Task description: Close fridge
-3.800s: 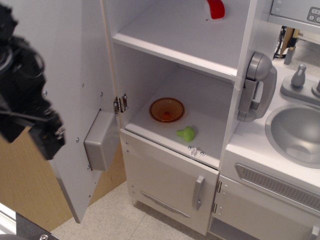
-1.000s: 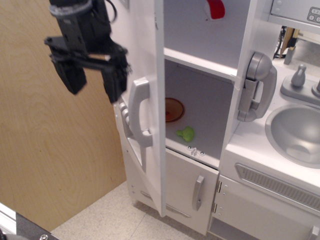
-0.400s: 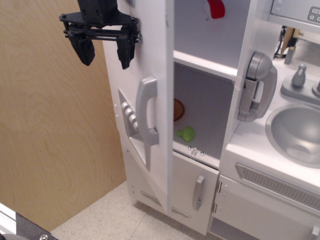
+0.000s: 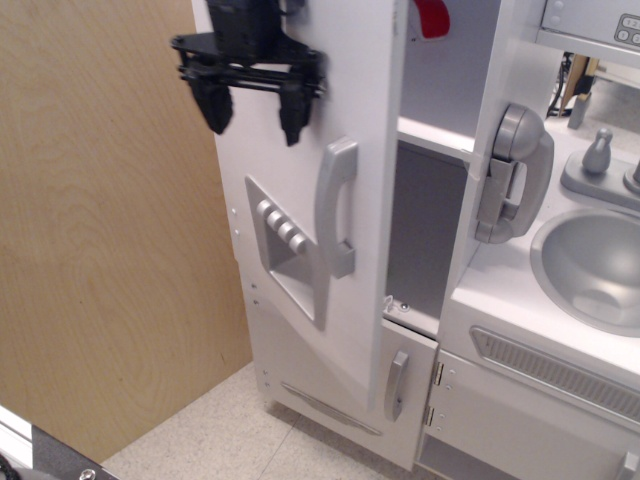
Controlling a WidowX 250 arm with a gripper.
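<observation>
Plywood panelling (image 4: pixel 110 250) fills the left of the scene, with speckled flooring (image 4: pixel 215 430) below it, and a white toy kitchen stands to the right. Its fridge (image 4: pixel 330 230) has the large door swung most of the way round, leaving only a narrow gap at the right edge through which a shelf (image 4: pixel 435 138) and a red item (image 4: pixel 430 17) on the upper level show. On the door's face sit a grey vertical handle (image 4: pixel 337 205) and, to its left, a recessed dispenser panel (image 4: pixel 288 250) with a row of round buttons. The black hand (image 4: pixel 255 108) hangs in front of the door's upper left part, its two fingers (image 4: pixel 213 106) spread apart and grasping nothing. Right of the fridge, a grey toy phone (image 4: pixel 512 172) hangs on the cabinet side, and the counter (image 4: pixel 500 290) carries a grey basin (image 4: pixel 590 265) with a faucet (image 4: pixel 600 155) behind it. Below is a small door with a short grey handle (image 4: pixel 396 385).
</observation>
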